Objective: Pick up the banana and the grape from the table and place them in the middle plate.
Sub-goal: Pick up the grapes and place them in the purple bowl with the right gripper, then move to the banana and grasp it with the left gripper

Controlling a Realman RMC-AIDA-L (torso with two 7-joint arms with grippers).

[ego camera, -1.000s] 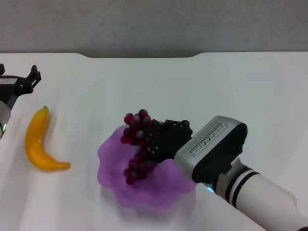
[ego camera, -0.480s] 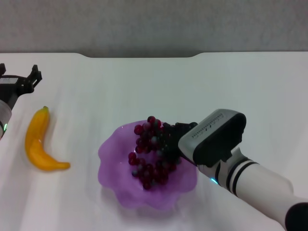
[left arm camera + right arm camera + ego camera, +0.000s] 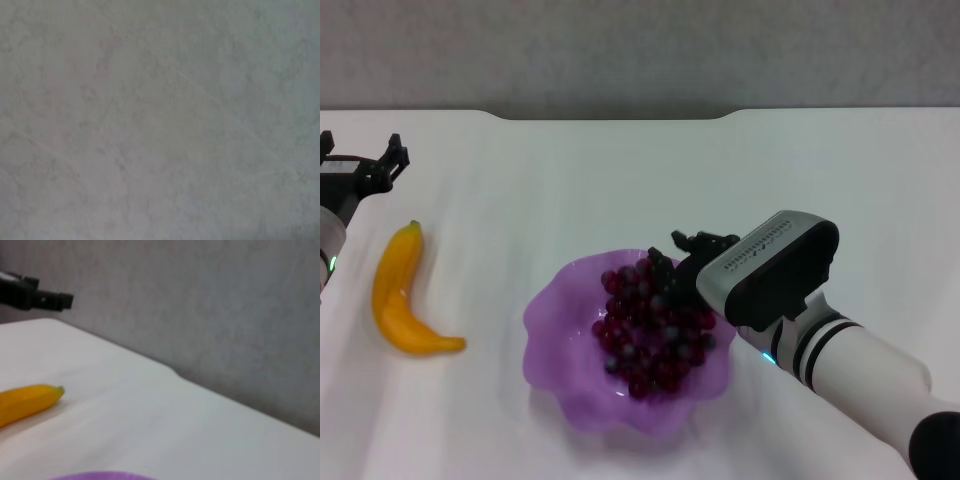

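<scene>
The grape bunch (image 3: 650, 325) lies inside the lilac scalloped middle plate (image 3: 555, 350) near the table's front centre. My right gripper (image 3: 685, 258) hangs just over the plate's far right rim, right behind the bunch, with its jaws apart and nothing between them. The yellow banana (image 3: 398, 295) lies on the white table (image 3: 640, 180) at the left, stem tip pointing away; it also shows in the right wrist view (image 3: 27, 402), as does a sliver of the plate's rim (image 3: 100, 475). My left gripper (image 3: 360, 165) is open and empty, beyond the banana at the far left edge.
The table's dark notched far edge (image 3: 610, 113) meets a grey wall. The left wrist view shows only a blank grey surface. My left gripper also appears far off in the right wrist view (image 3: 35, 297).
My right gripper lowered the grape bunch into the plate and let go; the bunch now lies spread in the plate. The gripper has drawn back to the right. The left arm and banana have not moved.
</scene>
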